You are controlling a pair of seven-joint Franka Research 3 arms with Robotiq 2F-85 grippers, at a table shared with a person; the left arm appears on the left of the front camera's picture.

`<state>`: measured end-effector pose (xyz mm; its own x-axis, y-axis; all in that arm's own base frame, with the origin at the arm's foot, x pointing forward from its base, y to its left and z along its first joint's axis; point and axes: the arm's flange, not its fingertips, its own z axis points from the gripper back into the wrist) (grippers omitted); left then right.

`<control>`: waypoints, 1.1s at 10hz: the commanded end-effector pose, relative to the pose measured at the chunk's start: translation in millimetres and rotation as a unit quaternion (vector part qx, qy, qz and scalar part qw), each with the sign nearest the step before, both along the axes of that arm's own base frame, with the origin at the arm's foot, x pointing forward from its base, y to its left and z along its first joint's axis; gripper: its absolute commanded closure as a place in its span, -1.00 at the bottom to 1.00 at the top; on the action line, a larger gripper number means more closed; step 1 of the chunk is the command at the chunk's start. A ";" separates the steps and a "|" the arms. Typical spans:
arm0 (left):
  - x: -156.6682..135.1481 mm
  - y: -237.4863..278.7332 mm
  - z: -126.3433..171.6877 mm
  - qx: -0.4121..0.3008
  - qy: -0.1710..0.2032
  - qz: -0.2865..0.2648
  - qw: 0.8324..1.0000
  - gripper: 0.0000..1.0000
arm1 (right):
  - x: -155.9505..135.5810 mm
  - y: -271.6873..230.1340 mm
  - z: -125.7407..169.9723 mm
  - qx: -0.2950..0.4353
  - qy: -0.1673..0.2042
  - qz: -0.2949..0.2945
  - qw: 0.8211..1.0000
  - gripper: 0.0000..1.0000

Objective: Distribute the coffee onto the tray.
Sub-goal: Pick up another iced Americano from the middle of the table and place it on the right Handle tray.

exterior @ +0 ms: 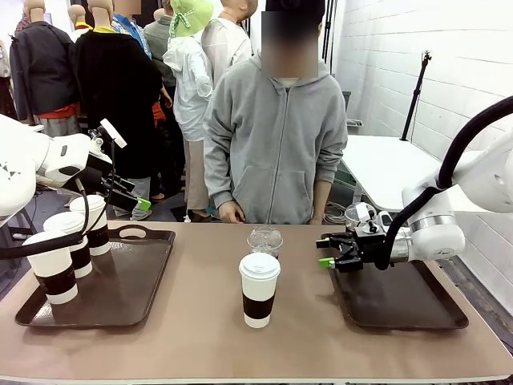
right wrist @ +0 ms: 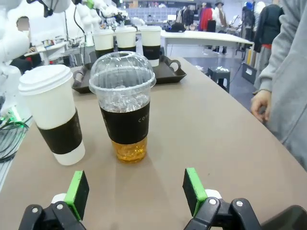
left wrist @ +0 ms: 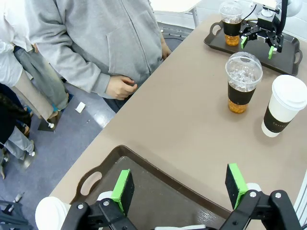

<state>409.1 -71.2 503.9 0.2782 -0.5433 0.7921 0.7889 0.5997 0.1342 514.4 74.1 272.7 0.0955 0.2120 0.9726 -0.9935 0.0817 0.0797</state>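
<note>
Dome-lidded iced coffee (right wrist: 123, 105) stands dead ahead of the right tool (right wrist: 135, 189), whose jaws are wide open and empty.
The cup is upright on the table (right wrist: 206, 129), clear of both pads and roughly centred between them, with a sleeved paper cup (right wrist: 53, 112) just beside it. Likely step: grip it for the right tray (exterior: 401, 305) just behind the tool, which carries another dome-lidded cup (exterior: 357, 215). Close on the dark sleeve band, not the dome or the soft clear wall. Go in straight so the finger clears the paper cup, and keep it upright. Left tool (left wrist: 180, 187) hangs open and empty over the left tray (left wrist: 144, 167), three paper cups (exterior: 74, 245) near it.
</note>
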 end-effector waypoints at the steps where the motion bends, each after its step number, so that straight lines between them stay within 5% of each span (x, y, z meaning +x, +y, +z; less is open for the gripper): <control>1: 0.2 1.2 -0.8 -0.003 0.002 -0.001 1.000 -1.00 | -4.0 12.4 -2.5 0.003 0.000 0.000 1.000 -1.00; 11: 0.2 1.2 -0.8 -0.003 0.002 -0.001 1.000 -1.00 | 26.3 73.4 -10.1 -0.010 0.002 0.063 0.998 -1.00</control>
